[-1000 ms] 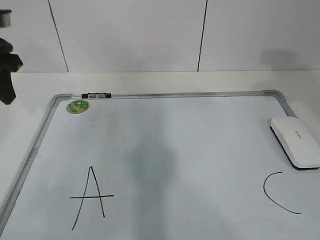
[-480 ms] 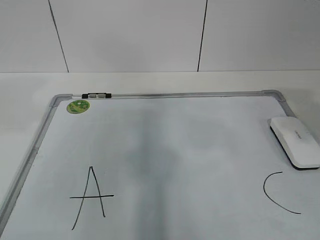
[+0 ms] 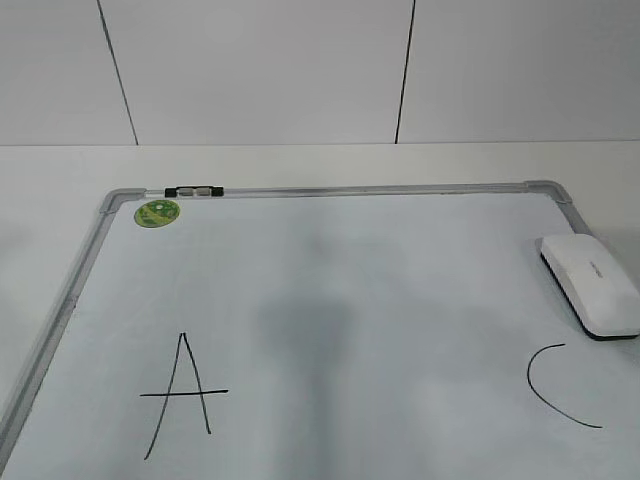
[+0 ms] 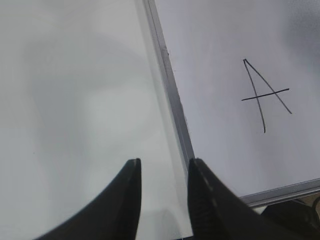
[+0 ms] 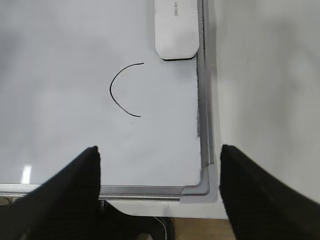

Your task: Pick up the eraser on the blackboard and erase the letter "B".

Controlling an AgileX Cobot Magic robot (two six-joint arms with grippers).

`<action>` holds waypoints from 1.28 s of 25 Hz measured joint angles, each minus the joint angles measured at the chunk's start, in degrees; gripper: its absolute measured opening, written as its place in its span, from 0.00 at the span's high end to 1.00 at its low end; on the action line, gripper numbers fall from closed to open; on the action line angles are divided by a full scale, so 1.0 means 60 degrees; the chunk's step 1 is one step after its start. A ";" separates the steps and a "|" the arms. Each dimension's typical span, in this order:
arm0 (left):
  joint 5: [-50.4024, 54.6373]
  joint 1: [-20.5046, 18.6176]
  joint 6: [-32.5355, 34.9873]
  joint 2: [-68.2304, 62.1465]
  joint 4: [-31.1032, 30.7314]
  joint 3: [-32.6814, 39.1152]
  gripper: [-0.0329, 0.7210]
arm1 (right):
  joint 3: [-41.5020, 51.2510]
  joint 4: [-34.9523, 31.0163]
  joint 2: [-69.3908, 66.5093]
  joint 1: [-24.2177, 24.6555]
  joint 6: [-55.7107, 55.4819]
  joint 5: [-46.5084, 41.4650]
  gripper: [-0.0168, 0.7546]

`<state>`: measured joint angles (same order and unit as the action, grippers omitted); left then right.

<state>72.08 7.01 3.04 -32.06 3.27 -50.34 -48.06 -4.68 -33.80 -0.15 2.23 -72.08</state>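
The blackboard (image 3: 330, 190) is a white dry-erase board with a grey frame lying flat on the table. The white eraser (image 3: 592, 283) rests on it by the right edge, above the open-curved "C" (image 3: 555, 385). The black "A" (image 3: 183, 395) is at the left. No letter "B" shows in any view; only grey shading lies between "A" and "C". Neither gripper shows in the exterior view. My left gripper (image 4: 165, 162) is open and empty over the table, just left of the board's frame (image 4: 170, 90). My right gripper (image 5: 159, 150) is wide open and empty over the board's near right corner (image 5: 202, 182), with the eraser (image 5: 175, 30) ahead.
A small round green disc (image 3: 156, 212) sits at the board's far left corner, beside a black clip (image 3: 192, 190) on the far frame. A white tiled wall stands behind the table. The table's near edge and a cable show under the right gripper.
The dark left arm seen at the far left of the exterior view one second ago has gone out of that view. The eraser and letters have not moved.
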 joint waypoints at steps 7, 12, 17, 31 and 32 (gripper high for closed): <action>0.0072 0.0000 0.0000 0.2922 -0.0042 0.0898 0.64 | 0.0827 -0.0300 0.1629 0.0000 0.0199 -0.0022 0.22; 0.0078 0.0000 0.0000 0.4516 -0.0122 0.1837 0.64 | 0.1364 -0.0695 0.2422 0.0000 0.0736 -0.0029 0.22; -0.0057 0.0005 0.0000 0.5235 -0.0101 0.2911 0.64 | 0.2178 -0.1336 0.3887 0.0000 0.1759 0.0168 0.22; -0.1323 0.0005 0.0000 0.5242 -0.0279 0.3405 0.64 | 0.3165 -0.1202 0.5792 0.0000 0.2159 0.1117 0.22; -0.1323 0.0005 0.0000 0.5242 -0.0279 0.3405 0.64 | 0.3182 -0.1180 0.5792 0.0000 0.2115 0.1117 0.22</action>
<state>64.14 7.04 3.04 -0.60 1.60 -29.90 -28.97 -11.76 0.95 -0.15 14.92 -65.37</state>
